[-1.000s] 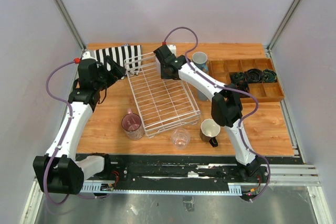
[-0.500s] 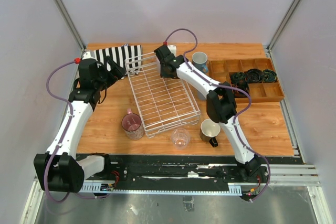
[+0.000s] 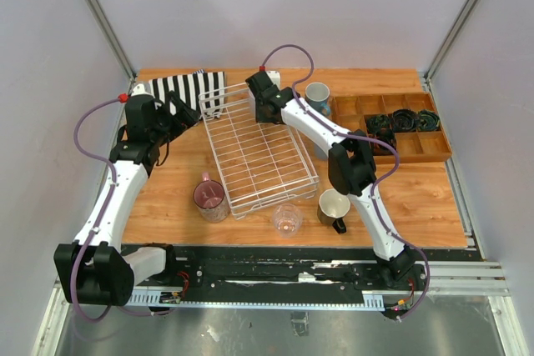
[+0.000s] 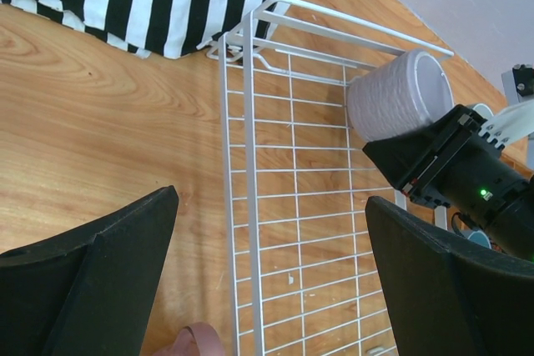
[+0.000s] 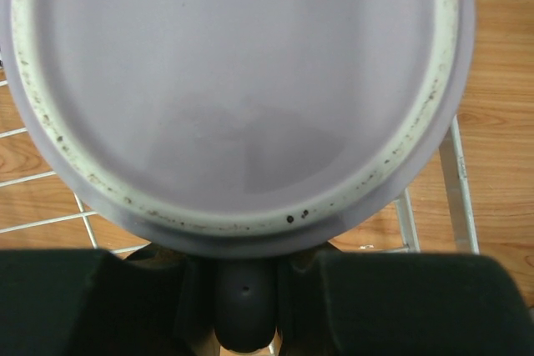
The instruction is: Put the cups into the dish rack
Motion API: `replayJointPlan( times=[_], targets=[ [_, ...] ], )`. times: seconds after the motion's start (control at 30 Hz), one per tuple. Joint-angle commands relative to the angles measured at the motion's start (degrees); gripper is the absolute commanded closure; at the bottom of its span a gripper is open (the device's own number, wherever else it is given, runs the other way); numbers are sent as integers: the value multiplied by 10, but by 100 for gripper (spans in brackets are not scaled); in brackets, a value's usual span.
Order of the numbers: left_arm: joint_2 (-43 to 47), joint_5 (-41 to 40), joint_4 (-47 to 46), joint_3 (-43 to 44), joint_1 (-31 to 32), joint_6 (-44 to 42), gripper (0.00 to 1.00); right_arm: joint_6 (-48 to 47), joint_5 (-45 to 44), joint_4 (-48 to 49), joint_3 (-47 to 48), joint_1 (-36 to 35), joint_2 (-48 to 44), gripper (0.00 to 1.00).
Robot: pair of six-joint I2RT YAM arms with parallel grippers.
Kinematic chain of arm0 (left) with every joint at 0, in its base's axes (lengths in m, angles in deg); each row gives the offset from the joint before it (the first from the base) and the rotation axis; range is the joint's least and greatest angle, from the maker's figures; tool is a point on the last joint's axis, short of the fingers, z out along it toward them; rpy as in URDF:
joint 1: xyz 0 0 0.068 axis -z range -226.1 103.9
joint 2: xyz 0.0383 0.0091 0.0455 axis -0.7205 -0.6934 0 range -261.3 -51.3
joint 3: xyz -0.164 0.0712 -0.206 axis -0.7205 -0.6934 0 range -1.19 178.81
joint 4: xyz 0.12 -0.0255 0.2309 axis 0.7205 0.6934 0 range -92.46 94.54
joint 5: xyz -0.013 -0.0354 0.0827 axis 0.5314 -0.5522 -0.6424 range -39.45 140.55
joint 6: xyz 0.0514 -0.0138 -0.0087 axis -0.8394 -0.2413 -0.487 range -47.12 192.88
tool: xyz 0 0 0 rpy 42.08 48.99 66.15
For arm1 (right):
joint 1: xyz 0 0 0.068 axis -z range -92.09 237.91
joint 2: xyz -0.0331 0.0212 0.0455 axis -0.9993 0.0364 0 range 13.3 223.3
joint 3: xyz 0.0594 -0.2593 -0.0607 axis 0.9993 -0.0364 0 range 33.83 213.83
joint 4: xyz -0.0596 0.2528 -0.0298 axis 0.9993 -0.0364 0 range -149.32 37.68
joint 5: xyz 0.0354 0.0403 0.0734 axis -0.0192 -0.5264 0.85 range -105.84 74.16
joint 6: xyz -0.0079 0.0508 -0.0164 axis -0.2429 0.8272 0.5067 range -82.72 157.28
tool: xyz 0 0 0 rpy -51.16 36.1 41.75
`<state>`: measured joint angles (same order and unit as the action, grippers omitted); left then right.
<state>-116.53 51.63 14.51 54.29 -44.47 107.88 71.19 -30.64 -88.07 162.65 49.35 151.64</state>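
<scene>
My right claw (image 5: 246, 293) pinches the lilac cup (image 4: 396, 93) by its handle, tipped sideways over the far right corner of the rack (image 3: 219, 149). My left claw (image 4: 267, 248) hangs spread by the rack's far left side.

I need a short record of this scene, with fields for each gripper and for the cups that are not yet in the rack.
left gripper: open, holds nothing, above left edge of rack
right gripper: shut on lilac cup, at far end of rack
on table by near end of rack: pink mug, glass, dark mug
on table past far right corner of rack: blue mug
</scene>
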Motion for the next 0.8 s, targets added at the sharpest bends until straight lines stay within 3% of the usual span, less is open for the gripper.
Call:
replayJointPlan(
  times=[0.0, 0.23, 0.53, 0.63, 0.77],
  targets=[
    [13, -8, 16, 1, -3, -22, 0, -13, -47, 14, 6, 11, 1, 79],
    [15, -4, 76, 7, -3, -40, 0, -11, -45, 2, -2, 11, -3, 55],
    [35, -4, 176, 2, -3, -52, 3, -13, -28, 30, -71, 9, -70, 53],
    [50, -12, 215, -9, -3, -54, 10, -19, -21, 53, -108, 4, -108, 52],
    [67, -12, 266, -16, -3, -27, 30, -24, -15, 67, -147, -2, -156, 50]
  ],
)
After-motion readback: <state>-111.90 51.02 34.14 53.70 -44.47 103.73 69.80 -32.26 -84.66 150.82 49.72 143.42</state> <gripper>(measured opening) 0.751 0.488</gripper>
